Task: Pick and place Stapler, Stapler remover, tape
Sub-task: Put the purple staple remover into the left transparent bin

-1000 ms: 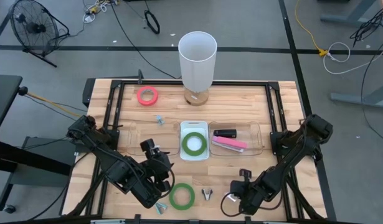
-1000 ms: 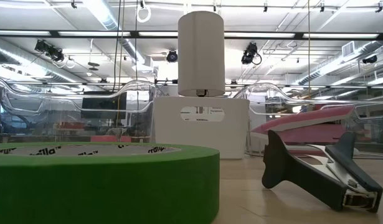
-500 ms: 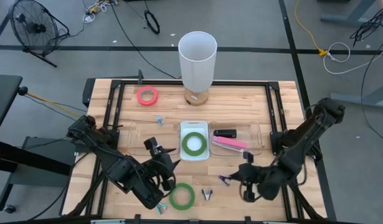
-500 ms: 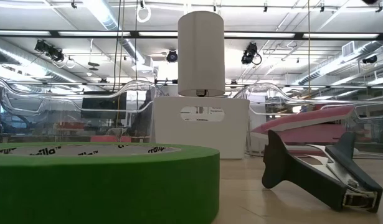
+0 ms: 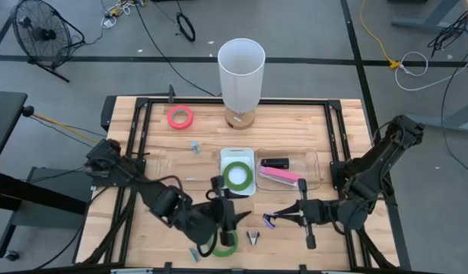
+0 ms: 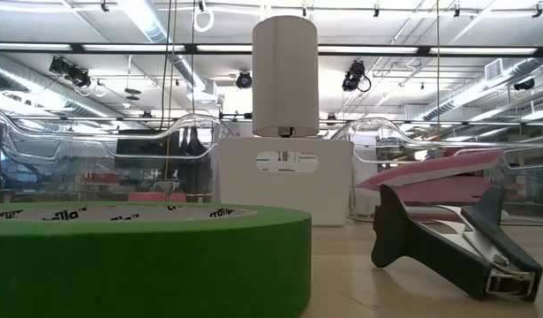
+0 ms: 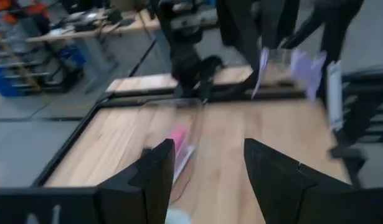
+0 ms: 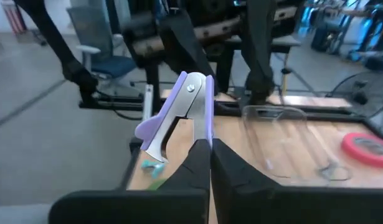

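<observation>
I see my right gripper (image 5: 273,220) over the front of the table, its two fingers pressed together on a purple staple remover (image 8: 179,115) that sticks out past the fingertips, lifted clear of the wood. Just to that claw's left, on the table, lies a black staple remover (image 5: 253,237), which in the low view sits tipped on its side. My left gripper (image 5: 227,215) hovers beside it, fingers (image 7: 157,168) spread apart and holding nothing, directly over a green tape roll (image 5: 225,245) lying flat at the front edge. Beyond both claws, toward the back, a white tray (image 5: 237,157) holds a second green tape roll (image 5: 237,176). To its right, a clear tray (image 5: 315,169) holds a pink stapler (image 5: 279,176) and a small black stapler (image 5: 275,162). Well behind, near the back rail, a pinkish red tape roll (image 5: 180,117) lies flat, and a tall white cylinder (image 5: 241,72) stands upright.
</observation>
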`<state>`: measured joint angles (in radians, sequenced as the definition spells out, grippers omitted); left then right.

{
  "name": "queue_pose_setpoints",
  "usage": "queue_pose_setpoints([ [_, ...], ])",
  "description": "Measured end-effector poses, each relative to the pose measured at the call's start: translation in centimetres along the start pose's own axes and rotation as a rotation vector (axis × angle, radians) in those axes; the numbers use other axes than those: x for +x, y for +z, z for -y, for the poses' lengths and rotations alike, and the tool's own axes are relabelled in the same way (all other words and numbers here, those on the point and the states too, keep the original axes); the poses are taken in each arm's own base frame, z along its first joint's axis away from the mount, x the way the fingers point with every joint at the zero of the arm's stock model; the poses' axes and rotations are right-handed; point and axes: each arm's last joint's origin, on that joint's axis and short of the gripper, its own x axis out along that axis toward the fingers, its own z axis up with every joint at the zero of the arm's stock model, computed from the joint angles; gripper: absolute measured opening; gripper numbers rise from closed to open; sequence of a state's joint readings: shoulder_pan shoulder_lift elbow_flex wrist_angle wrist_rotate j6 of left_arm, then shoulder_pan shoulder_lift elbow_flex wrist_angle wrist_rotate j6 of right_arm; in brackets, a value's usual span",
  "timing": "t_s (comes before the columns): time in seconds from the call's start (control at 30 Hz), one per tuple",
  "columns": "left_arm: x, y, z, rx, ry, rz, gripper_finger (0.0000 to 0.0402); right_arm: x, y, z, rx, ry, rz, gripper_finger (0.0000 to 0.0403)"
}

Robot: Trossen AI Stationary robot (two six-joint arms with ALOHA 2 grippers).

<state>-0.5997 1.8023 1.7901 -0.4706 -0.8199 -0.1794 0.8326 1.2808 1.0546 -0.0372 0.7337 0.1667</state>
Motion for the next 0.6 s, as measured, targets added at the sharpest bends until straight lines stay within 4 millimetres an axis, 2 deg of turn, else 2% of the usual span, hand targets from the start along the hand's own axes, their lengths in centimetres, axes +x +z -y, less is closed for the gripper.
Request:
queue_pose_setpoints([
  [0.27,1.1,1.8,-0.5,-0.057,-0.189,0.109,0.0197,0.0,0.4,0.2,-0.056,-0.069,0.038,0.0000],
  [0.6,2.1,2.0,-1.2,-0.074,-0.203,0.117,0.0197,0.3,0.9,0.4,-0.083,-0.074,0.071,0.0000],
])
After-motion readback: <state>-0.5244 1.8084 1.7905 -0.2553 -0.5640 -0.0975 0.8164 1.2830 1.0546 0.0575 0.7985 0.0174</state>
